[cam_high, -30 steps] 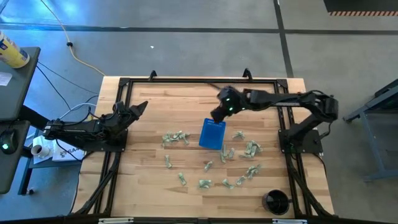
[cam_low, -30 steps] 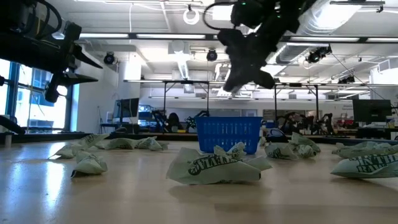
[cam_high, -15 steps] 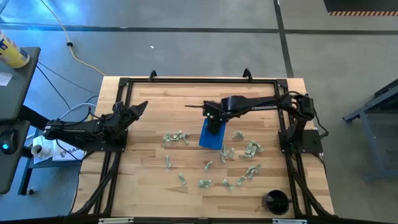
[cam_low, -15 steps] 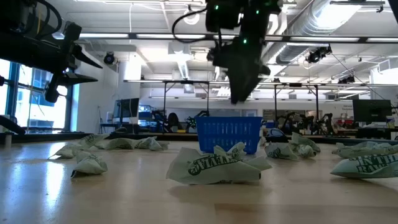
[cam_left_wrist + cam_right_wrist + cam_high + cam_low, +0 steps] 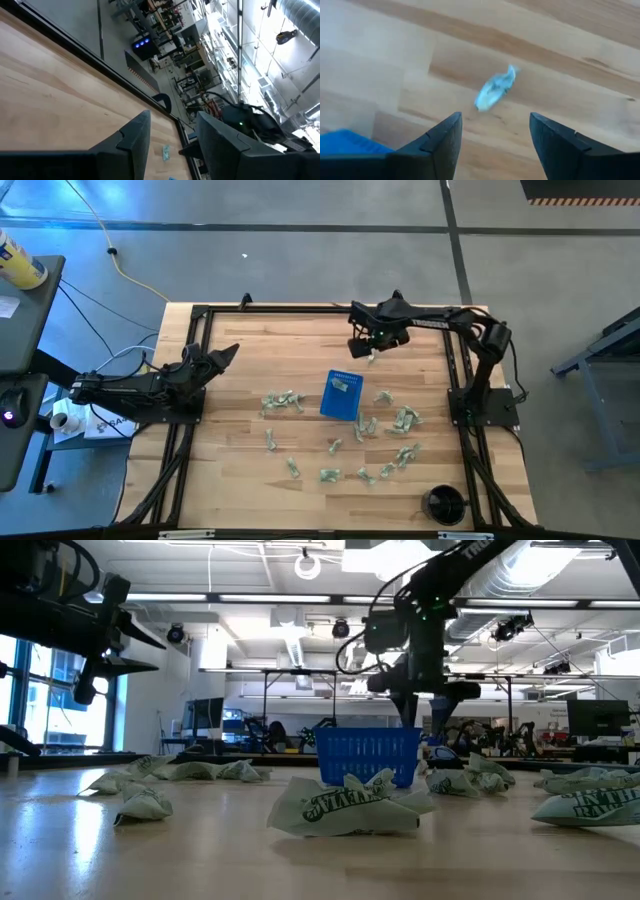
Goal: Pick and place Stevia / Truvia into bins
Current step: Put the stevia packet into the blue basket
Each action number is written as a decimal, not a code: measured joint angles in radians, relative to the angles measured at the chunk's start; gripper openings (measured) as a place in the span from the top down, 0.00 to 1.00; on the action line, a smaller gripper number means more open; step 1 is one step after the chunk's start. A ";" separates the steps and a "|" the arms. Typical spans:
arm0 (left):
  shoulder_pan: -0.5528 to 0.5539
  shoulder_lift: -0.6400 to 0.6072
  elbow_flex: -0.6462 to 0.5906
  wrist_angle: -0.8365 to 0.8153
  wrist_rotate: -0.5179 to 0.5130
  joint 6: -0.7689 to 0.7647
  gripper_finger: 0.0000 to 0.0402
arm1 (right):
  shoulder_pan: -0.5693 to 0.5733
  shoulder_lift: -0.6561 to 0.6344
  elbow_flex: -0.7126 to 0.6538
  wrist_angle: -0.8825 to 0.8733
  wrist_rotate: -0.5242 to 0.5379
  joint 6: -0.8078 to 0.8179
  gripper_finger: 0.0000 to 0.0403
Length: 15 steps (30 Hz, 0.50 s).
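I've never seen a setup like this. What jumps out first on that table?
A small blue plastic bin sits mid-table with one sachet inside, ringed by crumpled pale green and white paper sachets. The right gripper hangs open beyond the bin, one sachet beneath it; the left gripper waits, open, at the table's left edge.

Overhead camera straight down on whole table (image 5: 250, 350), low camera level at tabletop facing 12 o'clock (both share the blue bin (image 5: 342, 396)), wrist cameras close, looking past own fingers.

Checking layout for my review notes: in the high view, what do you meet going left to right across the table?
Left gripper → loose pale green sachet cluster → shallow square blue plastic bin → right gripper → round black cup.
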 joint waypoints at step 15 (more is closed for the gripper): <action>0.000 0.000 0.000 -0.002 -0.061 -0.013 0.51 | -0.043 -0.004 -0.210 0.280 -0.039 0.111 0.44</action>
